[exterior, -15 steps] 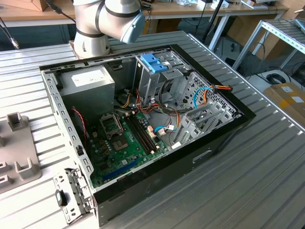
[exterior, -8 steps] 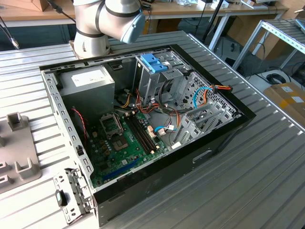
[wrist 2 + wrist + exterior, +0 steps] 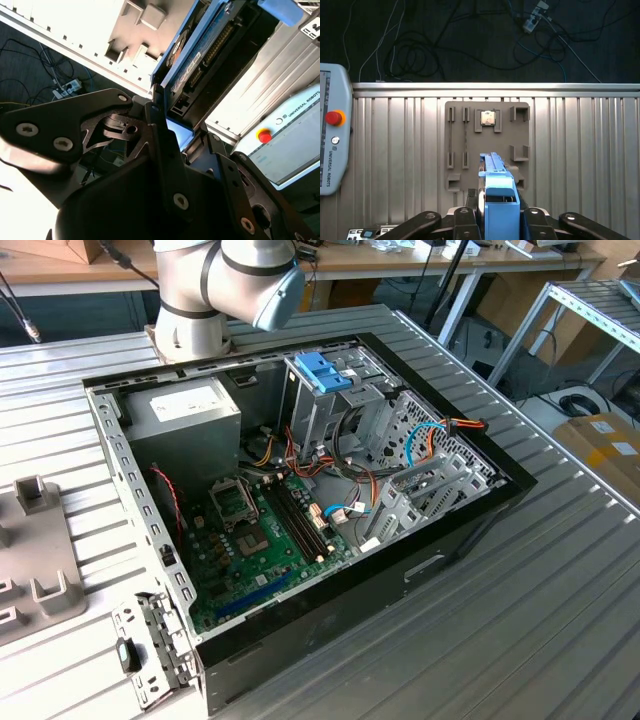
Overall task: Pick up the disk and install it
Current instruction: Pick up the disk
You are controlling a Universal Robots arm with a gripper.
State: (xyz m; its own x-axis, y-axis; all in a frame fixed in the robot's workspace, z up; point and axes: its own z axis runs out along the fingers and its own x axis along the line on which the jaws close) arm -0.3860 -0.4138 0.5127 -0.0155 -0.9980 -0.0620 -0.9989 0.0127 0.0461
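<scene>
Holding the disk (image 3: 492,167) by its blue carrier (image 3: 500,202); gripper (image 3: 498,220) clamped on it, grey fixture (image 3: 490,142) on table (image 3: 395,150) below. Disk label (image 3: 186,72) can't be read.

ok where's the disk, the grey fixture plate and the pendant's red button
the disk (image 3: 500,215): first wrist view, on its light-blue carrier
grey fixture plate (image 3: 490,142): first wrist view, bare middle
red button (image 3: 333,118): first wrist view, its round top
</scene>
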